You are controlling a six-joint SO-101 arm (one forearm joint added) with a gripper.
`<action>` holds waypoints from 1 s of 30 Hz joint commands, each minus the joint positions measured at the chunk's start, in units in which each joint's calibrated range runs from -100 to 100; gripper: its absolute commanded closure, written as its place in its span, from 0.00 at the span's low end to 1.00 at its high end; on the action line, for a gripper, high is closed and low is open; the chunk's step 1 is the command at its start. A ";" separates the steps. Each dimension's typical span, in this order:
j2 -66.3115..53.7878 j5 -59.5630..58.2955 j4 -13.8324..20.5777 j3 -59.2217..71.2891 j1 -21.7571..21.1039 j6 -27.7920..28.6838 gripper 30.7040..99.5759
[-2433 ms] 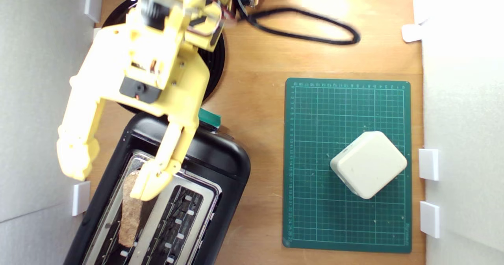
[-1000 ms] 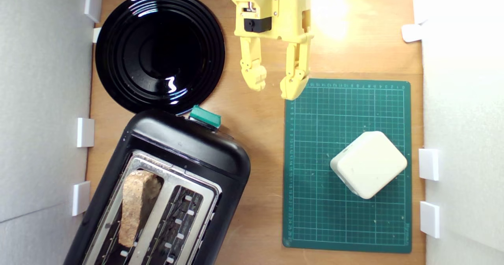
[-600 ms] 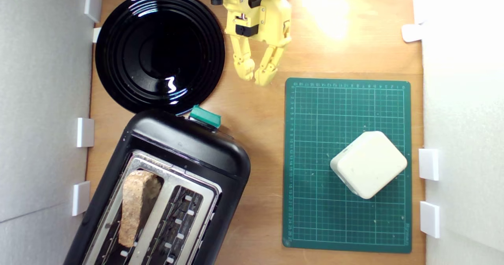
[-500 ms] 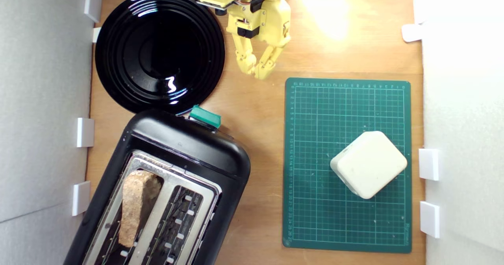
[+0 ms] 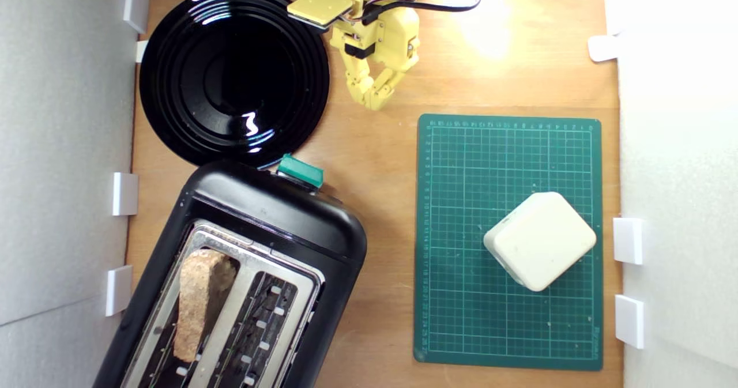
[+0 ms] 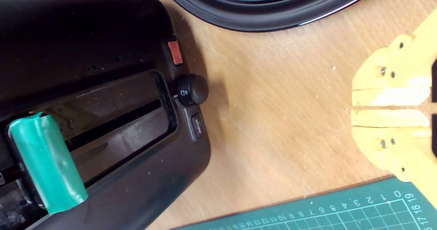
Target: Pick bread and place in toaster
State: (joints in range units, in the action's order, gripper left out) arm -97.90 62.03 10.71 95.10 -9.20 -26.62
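Colours and patterns on the wooden surface

Black toaster [image 5: 277, 215] with silver top plate and teal-green lever knob [image 5: 300, 170]; brown-crusted bread [image 5: 193, 301]; glossy black ridged plate [image 5: 233, 74]; green cutting mat [image 5: 507, 163] with pale grid; cream block [image 5: 540, 240]; yellow gripper [image 5: 373, 95].

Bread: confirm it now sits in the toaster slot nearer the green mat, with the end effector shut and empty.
Wrong slot. The exterior view shows the bread in the toaster's slot farther from the green mat. The end effector is indeed shut and empty.
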 commanded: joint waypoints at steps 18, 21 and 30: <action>-0.44 0.17 -1.82 1.45 0.50 5.41 0.97; -0.52 0.08 -1.37 1.45 0.66 5.57 0.97; -0.52 0.08 -2.00 1.45 4.93 5.62 0.98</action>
State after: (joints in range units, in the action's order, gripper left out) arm -97.90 61.95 8.93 96.30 -4.90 -21.19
